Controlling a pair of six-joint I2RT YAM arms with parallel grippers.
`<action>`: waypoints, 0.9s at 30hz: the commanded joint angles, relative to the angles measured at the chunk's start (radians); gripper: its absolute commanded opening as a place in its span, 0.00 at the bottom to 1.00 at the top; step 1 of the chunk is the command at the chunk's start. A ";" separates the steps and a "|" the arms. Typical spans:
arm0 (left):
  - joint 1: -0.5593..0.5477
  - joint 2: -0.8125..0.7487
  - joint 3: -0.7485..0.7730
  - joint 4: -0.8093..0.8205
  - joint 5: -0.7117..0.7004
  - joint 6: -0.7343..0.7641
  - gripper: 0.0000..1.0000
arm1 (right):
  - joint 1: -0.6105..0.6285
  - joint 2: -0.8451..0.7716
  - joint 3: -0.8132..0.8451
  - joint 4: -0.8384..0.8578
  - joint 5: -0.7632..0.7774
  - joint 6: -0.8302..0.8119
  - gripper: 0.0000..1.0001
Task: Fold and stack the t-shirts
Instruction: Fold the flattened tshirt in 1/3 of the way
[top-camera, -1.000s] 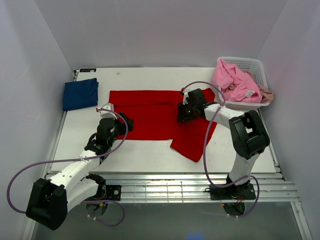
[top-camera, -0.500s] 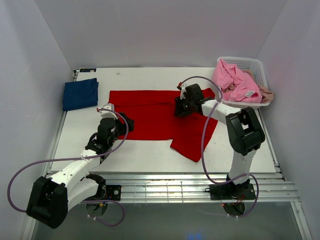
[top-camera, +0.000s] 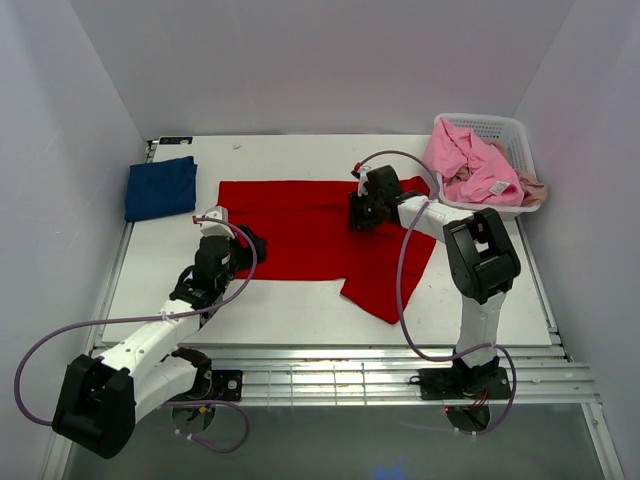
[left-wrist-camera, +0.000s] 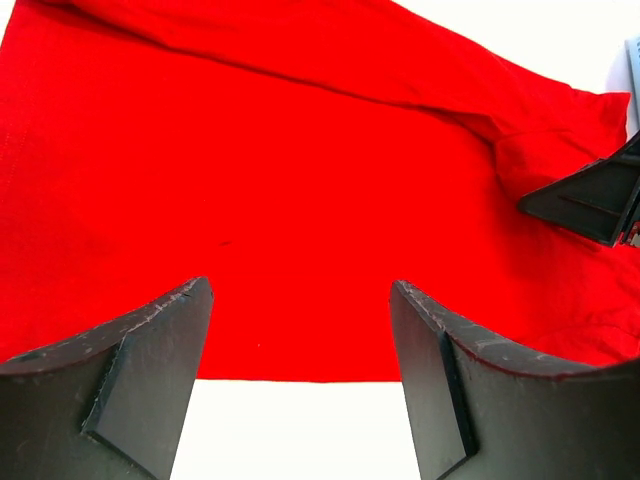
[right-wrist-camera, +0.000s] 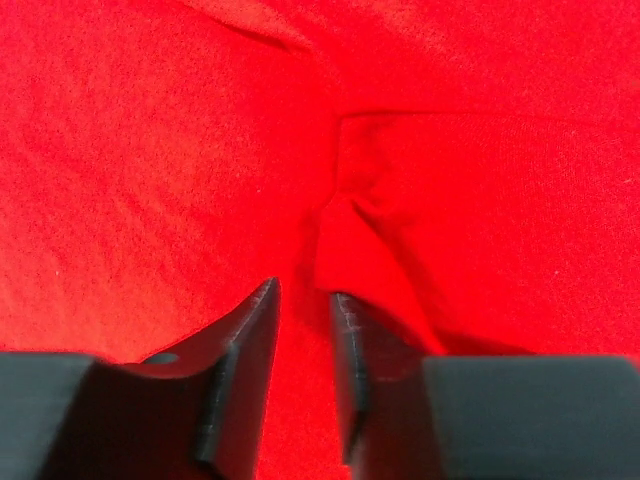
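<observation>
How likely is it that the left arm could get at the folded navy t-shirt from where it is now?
Probably yes. The left gripper hangs open and empty over the near edge of the red t-shirt, and only bare table lies between it and the navy t-shirt at the far left.

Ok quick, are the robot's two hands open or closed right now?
Left gripper: open, holding nothing, above the edge of the bright red cloth t-shirt.
Right gripper: fingers nearly together over that t-shirt; a grip cannot be told.
</observation>
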 joint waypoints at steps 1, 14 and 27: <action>-0.002 -0.029 -0.001 0.009 -0.015 0.013 0.82 | 0.004 0.020 0.045 0.014 0.018 -0.009 0.31; -0.002 -0.021 -0.005 0.012 -0.014 0.003 0.82 | 0.015 -0.029 -0.002 0.113 -0.101 0.063 0.08; -0.002 -0.041 -0.021 0.009 -0.007 -0.002 0.82 | 0.033 -0.075 -0.088 0.186 -0.229 0.131 0.12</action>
